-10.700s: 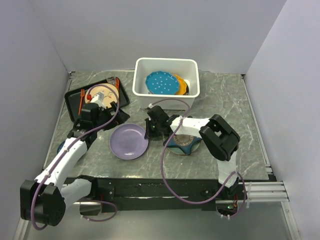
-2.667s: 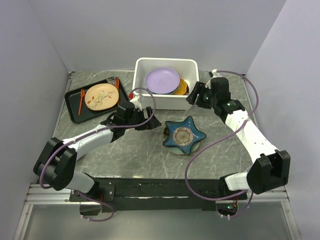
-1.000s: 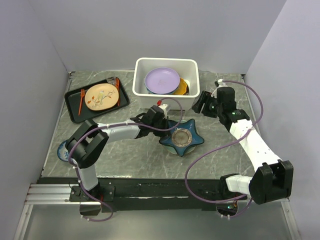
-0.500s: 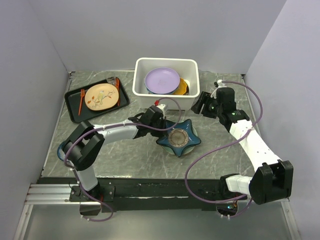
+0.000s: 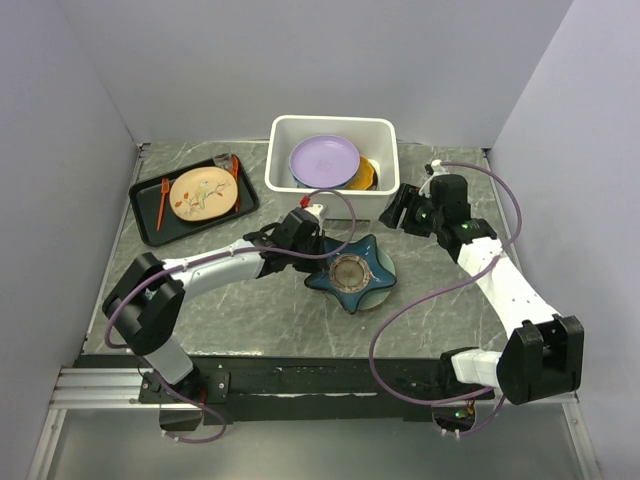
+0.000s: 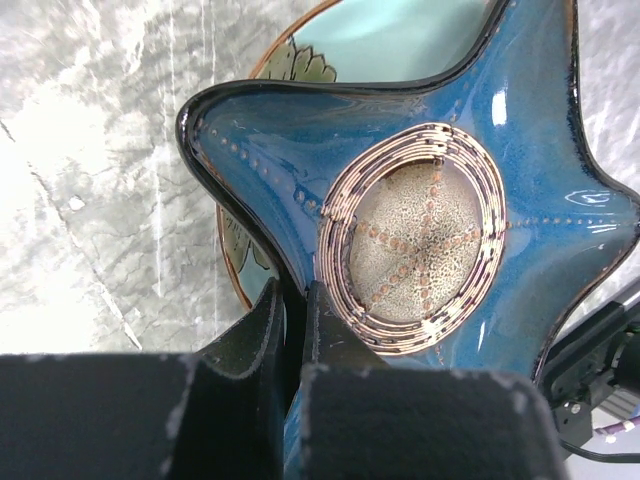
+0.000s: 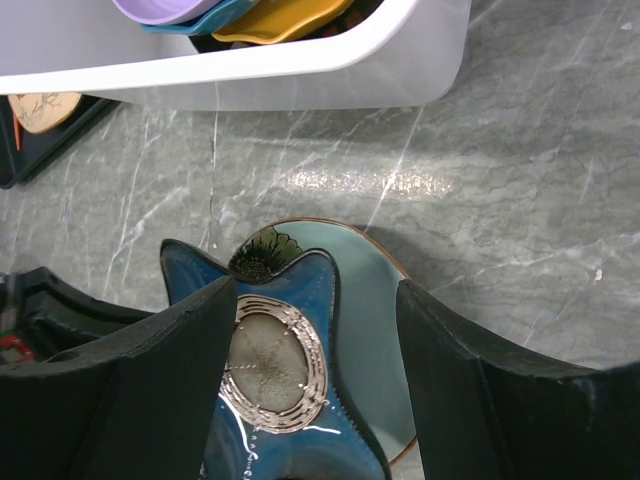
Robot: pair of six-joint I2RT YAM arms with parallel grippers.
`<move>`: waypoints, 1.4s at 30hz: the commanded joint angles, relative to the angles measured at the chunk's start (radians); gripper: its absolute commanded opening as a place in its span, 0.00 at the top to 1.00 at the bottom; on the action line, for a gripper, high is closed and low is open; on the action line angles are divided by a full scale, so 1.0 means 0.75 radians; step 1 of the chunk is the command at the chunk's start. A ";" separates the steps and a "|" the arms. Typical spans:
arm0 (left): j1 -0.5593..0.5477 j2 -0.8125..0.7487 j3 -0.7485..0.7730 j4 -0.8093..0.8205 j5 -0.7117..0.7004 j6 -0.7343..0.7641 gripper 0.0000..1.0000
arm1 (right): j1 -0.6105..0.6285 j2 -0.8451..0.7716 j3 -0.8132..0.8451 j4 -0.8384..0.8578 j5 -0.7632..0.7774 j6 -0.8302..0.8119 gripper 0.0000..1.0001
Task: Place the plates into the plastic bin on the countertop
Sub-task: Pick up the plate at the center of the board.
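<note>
Part of the task can be judged done: in the plastic bin (image 5: 333,128), at the far side of the table (image 5: 250,310), a lilac plate (image 5: 325,160) is seen on top, with a teal plate (image 7: 190,25) under it and an orange scalloped plate (image 5: 366,176) at its right. At least three plates are not yet in. The navy star-shaped plate (image 5: 345,275) is held near the middle of the table, its dark rim pinched between the clenched fingers of the left gripper (image 6: 295,300). It appears tilted up at the gripped side, though this cannot be told for sure. The pale green plate (image 7: 368,320) with the flower lies flat on the table, partly covered by it. The right gripper (image 5: 400,212) is spread wide and empty, near the bin's right front corner. The star plate is judged next for the bin, the green one after it.
</note>
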 commanded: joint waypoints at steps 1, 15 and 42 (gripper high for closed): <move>0.003 -0.144 0.033 0.104 0.000 -0.048 0.99 | -0.009 -0.006 -0.009 0.078 -0.032 -0.017 0.28; 0.003 -0.240 0.033 0.065 -0.064 -0.069 0.99 | -0.009 -0.045 -0.056 0.100 -0.063 0.000 0.27; 0.003 -0.298 0.140 -0.017 -0.227 0.060 0.99 | -0.019 -0.237 -0.187 0.057 0.058 0.008 0.04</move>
